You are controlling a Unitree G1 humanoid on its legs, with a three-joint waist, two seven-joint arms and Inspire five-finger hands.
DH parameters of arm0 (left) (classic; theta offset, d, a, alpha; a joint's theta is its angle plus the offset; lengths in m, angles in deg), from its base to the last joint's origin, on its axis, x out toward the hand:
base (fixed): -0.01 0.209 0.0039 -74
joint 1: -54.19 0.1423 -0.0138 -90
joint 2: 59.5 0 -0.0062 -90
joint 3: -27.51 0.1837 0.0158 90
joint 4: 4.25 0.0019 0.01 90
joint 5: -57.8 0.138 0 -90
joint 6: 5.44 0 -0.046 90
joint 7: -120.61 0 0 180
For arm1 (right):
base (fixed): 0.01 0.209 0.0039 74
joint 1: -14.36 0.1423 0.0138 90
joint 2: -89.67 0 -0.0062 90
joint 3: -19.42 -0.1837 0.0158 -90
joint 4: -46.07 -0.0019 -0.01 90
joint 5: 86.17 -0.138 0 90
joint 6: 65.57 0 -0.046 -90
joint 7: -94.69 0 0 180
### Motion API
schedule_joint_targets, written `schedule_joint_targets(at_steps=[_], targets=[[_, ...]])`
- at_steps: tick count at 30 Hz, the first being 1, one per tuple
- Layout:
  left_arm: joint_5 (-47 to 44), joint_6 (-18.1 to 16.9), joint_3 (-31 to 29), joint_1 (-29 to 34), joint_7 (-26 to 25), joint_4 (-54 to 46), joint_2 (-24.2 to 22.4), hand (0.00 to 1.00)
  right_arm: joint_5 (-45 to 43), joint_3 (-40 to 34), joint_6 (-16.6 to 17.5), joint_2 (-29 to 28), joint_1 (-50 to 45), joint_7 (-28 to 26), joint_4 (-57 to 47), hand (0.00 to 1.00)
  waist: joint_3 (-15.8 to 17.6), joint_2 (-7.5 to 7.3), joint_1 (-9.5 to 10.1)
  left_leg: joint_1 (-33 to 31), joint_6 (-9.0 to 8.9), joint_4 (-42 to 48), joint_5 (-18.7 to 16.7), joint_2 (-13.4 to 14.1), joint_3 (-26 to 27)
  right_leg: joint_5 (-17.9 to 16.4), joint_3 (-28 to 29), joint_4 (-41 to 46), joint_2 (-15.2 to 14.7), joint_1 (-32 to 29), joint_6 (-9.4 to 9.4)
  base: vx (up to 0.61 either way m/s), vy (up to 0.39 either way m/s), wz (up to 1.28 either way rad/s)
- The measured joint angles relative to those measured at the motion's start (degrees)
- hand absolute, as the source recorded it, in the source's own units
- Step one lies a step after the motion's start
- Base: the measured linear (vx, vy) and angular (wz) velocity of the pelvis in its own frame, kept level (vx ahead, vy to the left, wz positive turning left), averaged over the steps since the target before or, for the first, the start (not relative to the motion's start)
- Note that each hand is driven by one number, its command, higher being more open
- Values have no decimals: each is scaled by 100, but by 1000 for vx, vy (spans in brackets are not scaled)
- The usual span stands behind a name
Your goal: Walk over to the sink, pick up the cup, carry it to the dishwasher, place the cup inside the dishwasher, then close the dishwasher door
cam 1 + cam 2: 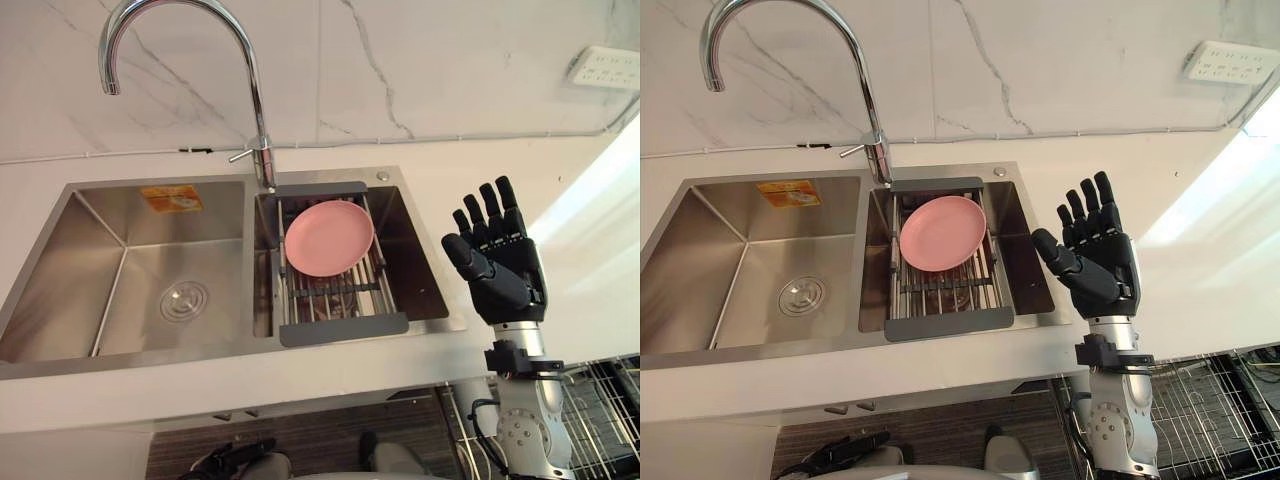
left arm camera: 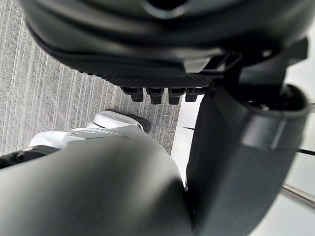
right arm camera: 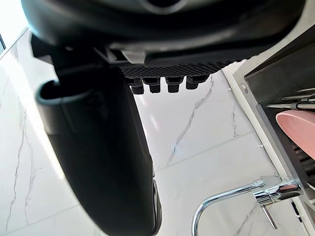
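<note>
A marbled wall [image 1: 450, 70] backs a white desk [image 1: 560, 200] with a double steel sink [image 1: 100, 260] and a tall curved tap [image 1: 250, 80]. Across the right basin lies a rack [image 1: 345, 328], and a pink plate [image 1: 328, 237] rests on it. A clear shape in the rack just in front of the plate's near edge may be the cup, but too little of it shows to be sure. Low on the right, below the desk edge, is a wire basket [image 1: 605, 410], which I take for the dishwasher's.

The step in hand is the pick-up, not yet begun. To do it well, the reach should go past the plate without knocking it. The hand should come down from above at the rack's near end and clear the tap's base. The fingers should curl only once the cup's wall sits between thumb and fingers. A grip taken low on the body would be steadier than one at the rim.

The right hand [image 1: 505, 275] is raised over the desk, just right of the sink, with the forearm nearly upright. Its fingers are straight and spread, the thumb is out to the side, and it holds nothing. The left hand [image 2: 162, 78] hangs low over the floor, fingers straight and empty.
</note>
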Motion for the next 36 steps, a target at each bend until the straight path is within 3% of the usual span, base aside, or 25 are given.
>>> schedule_joint_targets(at_steps=[3,6,10,13,17,26,36], targets=[[-1,2,2,2,1,-2,1,100,0,0,0,0,0,13,0,100,-9,0,0,-24,-5,-8,5,-8,-37,-2,-83,-21,-26,23,3,-1,-2,16],[-18,81,22,34,-2,-3,8,100,4,-5,-1,5,-15,208,3,100,-163,5,-19,-37,-84,-164,120,330,962,23,-442,-233,-133,174,67,9,-25,48],[-22,120,38,187,-46,-60,-75,100,147,-2,-128,12,4,523,3,100,-486,-6,151,94,-152,-578,425,370,1471,190,-652,-689,-260,329,243,89,12,22],[-23,154,95,215,-117,-59,-77,100,765,-1,-306,53,16,737,-2,100,-585,1,179,192,-172,-742,464,355,1573,332,-822,-985,-276,451,298,74,13,-8],[91,287,153,237,-120,-59,-50,100,2096,-15,-378,537,17,982,-2,100,-641,-3,103,407,-329,-1090,628,360,1866,366,-913,-1031,-262,484,322,36,-12,-8],[219,363,372,257,-59,-106,20,100,4267,-4,-534,1822,360,467,-3,100,-664,-10,-42,532,-331,-1412,839,329,1942,476,-920,-1124,-242,479,333,-40,-8,-2],[215,387,595,217,-58,-102,88,100,5823,639,-736,2206,708,7,13,100,-673,-21,-53,550,-254,-1720,1135,301,1899,577,-1008,-1176,-221,413,246,-70,-20,3]])
